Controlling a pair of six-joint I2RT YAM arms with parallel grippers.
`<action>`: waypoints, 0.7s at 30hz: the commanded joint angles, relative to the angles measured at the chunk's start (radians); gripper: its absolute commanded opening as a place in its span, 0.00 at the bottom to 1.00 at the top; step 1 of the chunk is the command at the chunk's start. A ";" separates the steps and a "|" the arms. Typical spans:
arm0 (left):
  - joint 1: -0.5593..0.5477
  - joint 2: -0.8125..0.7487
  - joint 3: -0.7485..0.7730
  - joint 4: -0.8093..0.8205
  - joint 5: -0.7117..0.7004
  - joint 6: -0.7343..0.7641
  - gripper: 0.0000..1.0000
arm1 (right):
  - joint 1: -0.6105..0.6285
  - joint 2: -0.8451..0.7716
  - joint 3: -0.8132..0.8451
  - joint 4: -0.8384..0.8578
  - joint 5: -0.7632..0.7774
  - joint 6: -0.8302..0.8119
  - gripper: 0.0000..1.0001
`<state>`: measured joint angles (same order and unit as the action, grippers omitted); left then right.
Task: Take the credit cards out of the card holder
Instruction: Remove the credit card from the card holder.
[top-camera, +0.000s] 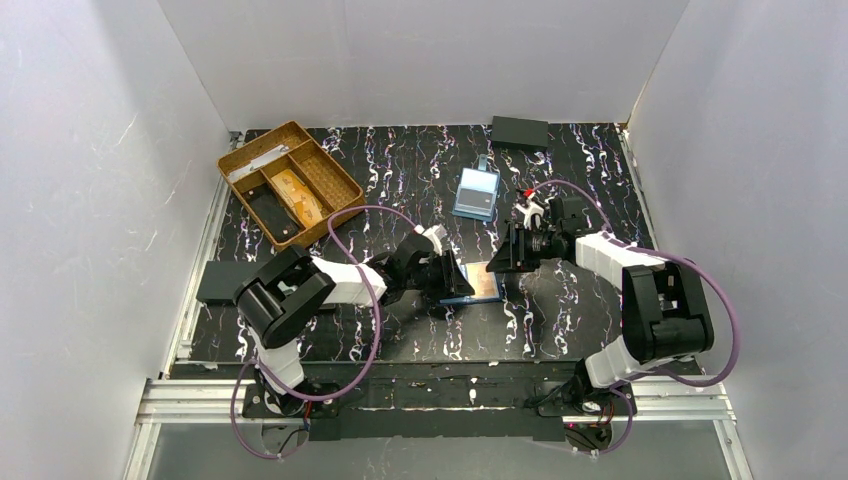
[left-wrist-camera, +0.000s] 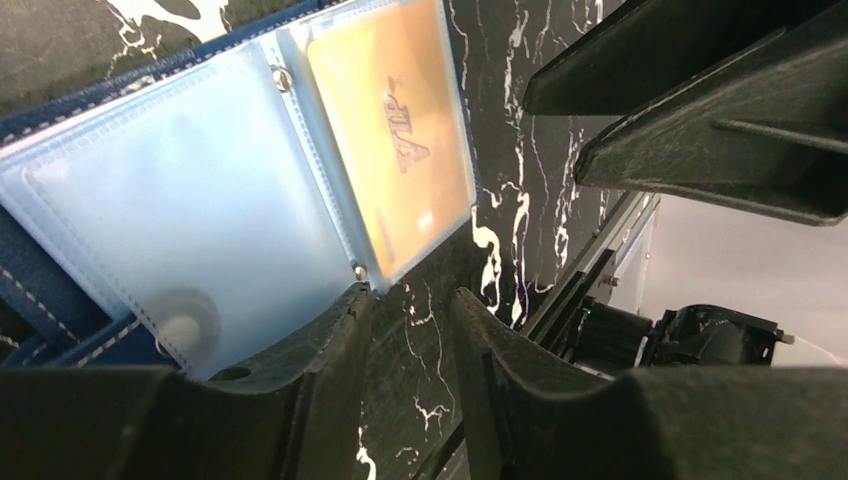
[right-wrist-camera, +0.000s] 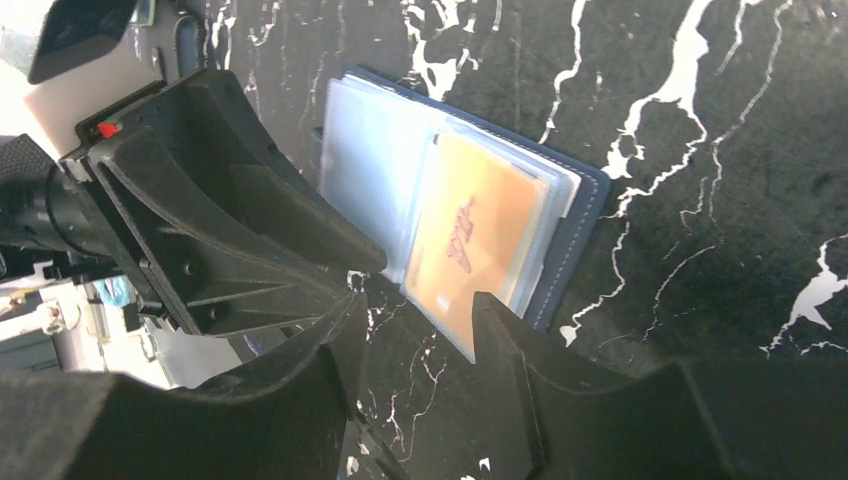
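Observation:
The navy card holder (top-camera: 462, 291) lies open between my two grippers. Its pale blue sleeves (left-wrist-camera: 190, 210) are spread out, and an orange credit card (left-wrist-camera: 395, 130) marked "VIP" sits inside the outer sleeve. The card also shows in the right wrist view (right-wrist-camera: 470, 235) and the top view (top-camera: 485, 283). My left gripper (top-camera: 447, 277) is open with a narrow gap (left-wrist-camera: 410, 295). One of its fingers (left-wrist-camera: 310, 350) lies on the empty sleeve's edge. My right gripper (top-camera: 508, 262) is open (right-wrist-camera: 415, 300). One of its fingertips (right-wrist-camera: 490, 315) is at the card sleeve's near corner. Neither gripper holds anything.
A wooden divided tray (top-camera: 240, 152) at the back left holds an orange-tan card, a pale card and a dark item. A light blue clear case (top-camera: 476, 193) lies behind the holder. A black box (top-camera: 519, 131) stands at the back. A flat black rectangle (top-camera: 225, 282) lies at the left edge.

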<state>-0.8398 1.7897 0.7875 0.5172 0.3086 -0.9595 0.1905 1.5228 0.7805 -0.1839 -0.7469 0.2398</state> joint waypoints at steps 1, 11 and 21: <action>-0.003 0.026 0.045 0.002 -0.026 0.005 0.31 | 0.004 0.037 -0.011 0.082 0.023 0.047 0.51; -0.003 0.068 0.056 -0.024 -0.052 0.011 0.25 | 0.006 0.095 -0.004 0.095 -0.004 0.055 0.49; -0.001 0.092 0.058 -0.057 -0.076 0.005 0.16 | 0.007 0.119 -0.008 0.098 0.009 0.057 0.49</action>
<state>-0.8398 1.8648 0.8280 0.5148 0.2741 -0.9641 0.1915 1.6280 0.7712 -0.1151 -0.7354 0.2897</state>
